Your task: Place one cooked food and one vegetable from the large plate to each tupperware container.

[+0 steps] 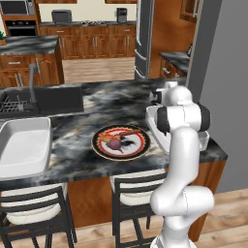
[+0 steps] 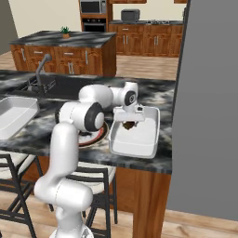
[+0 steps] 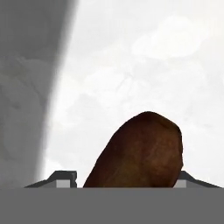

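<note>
At frame centre, the end effector point(image 2: 128, 124) is gripping a brown, lumpy cooked piece point(image 3: 139, 151) over the white rectangular tupperware container point(image 2: 139, 144); likely firm, light, best pinched mid-body.

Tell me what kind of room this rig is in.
A home kitchen, rendered: dark marble counter with a sink and faucet, wood cabinets, wall oven at the back.
</note>
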{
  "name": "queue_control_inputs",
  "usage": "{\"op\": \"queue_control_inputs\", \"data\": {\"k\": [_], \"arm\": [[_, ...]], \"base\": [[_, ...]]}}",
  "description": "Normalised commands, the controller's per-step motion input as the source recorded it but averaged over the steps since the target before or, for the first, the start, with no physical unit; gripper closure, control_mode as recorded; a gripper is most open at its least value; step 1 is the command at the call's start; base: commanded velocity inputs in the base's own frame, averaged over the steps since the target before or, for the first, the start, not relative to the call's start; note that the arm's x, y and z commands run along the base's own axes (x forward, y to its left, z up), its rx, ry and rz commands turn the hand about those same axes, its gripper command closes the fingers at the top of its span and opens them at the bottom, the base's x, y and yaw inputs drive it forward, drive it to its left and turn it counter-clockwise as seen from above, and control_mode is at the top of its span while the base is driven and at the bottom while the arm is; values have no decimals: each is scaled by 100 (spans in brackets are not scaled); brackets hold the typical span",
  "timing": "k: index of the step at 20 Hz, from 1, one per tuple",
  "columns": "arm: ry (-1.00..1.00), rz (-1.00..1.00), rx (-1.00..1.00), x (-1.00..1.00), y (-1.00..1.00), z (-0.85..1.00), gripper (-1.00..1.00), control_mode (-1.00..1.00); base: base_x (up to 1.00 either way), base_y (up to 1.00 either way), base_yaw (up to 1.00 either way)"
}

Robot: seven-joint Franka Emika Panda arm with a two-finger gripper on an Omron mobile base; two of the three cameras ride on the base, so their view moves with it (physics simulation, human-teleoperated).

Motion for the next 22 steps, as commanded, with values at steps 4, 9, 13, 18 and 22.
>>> {"op": "queue_control_inputs", "data": {"k": [4,9,13,18,22], "arm": [[-3,0,0,22,3,-54,100,-100],[-1,0,0,0,2,-34,-100,-100],[-5,0,1,-24,0,1,-100,-100],[-11,0,0,-28,0,12,-100,-100],[-15,0,0,-36,2,46,-100,-100]], "base": [[0,0,0],[0,0,0],[0,0,0],[0,0,0],[0,0,0]]}}
